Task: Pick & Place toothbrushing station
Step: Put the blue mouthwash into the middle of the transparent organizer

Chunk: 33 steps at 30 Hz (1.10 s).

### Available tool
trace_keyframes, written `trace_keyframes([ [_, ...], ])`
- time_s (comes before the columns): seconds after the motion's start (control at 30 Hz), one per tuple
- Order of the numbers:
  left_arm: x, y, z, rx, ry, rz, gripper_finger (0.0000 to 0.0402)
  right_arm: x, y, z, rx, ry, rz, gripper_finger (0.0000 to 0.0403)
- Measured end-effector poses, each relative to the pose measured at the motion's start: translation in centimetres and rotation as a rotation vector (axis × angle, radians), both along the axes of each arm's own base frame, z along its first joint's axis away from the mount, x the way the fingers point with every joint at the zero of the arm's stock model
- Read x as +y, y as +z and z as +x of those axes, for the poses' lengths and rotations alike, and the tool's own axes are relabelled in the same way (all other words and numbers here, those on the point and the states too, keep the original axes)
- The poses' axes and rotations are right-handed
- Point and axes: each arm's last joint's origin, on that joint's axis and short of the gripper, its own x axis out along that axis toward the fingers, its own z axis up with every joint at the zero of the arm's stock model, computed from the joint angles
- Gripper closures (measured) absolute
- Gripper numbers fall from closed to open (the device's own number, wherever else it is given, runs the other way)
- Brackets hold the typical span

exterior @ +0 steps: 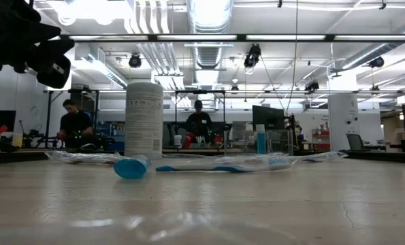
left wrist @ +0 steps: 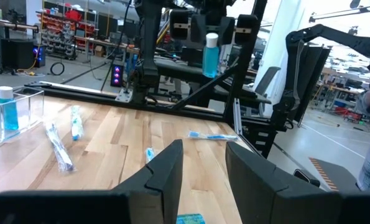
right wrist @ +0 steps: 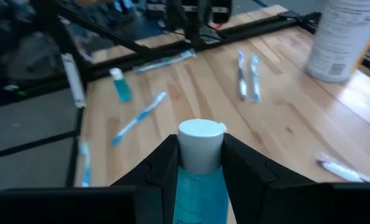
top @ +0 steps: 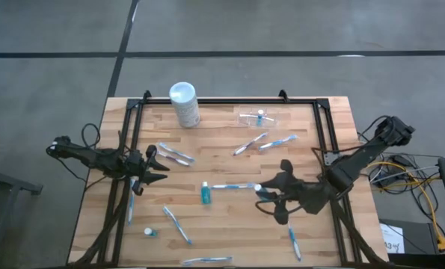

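The toothbrushing station, a small clear holder (top: 258, 117) with a little blue bottle inside, rests on its base near the table's far edge, right of centre. It also shows in the left wrist view (left wrist: 10, 109). My right gripper (top: 271, 196) hangs over the table's right half, shut on a small blue bottle with a white cap (right wrist: 200, 146). My left gripper (top: 155, 166) waits at the left side, level and open, with nothing between its fingers (left wrist: 166, 174). My right gripper pinches the bottle's white cap (right wrist: 200, 180) between its two fingers, one on each side. The left wrist view shows the bottle (left wrist: 211, 56) lifted well clear of the table, about upright with its cap up.
A tall white cylinder (top: 183, 103) stands at the far left of centre. Another blue bottle (top: 205, 194) lies mid-table beside a wrapped toothbrush (top: 233, 185). Several loose toothbrushes (top: 177, 155) are scattered about. Black frame rails (top: 321, 134) run along the edges.
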Motion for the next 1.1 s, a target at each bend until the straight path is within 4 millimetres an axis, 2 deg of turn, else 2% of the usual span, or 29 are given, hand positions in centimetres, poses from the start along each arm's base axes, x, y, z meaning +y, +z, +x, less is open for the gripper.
trace_keyframes([
  [0.33,0.0,0.0,0.0,0.001,0.0,0.0,0.0275,-2.0,2.1,-2.1,-0.155,0.067,-0.012,0.0303],
  [0.53,0.0,0.0,0.0,0.001,0.0,0.0,0.0275,-3.9,1.1,-3.0,-0.175,0.049,-0.002,0.0303],
  [0.77,0.0,0.0,0.0,0.002,0.0,0.0,0.0275,-6.1,-0.1,-3.6,-0.293,0.071,0.016,0.0303],
  [1.1,0.0,0.0,0.0,0.001,0.0,0.001,0.0275,-9.1,-0.6,-3.0,-0.292,0.026,-0.041,0.0303],
])
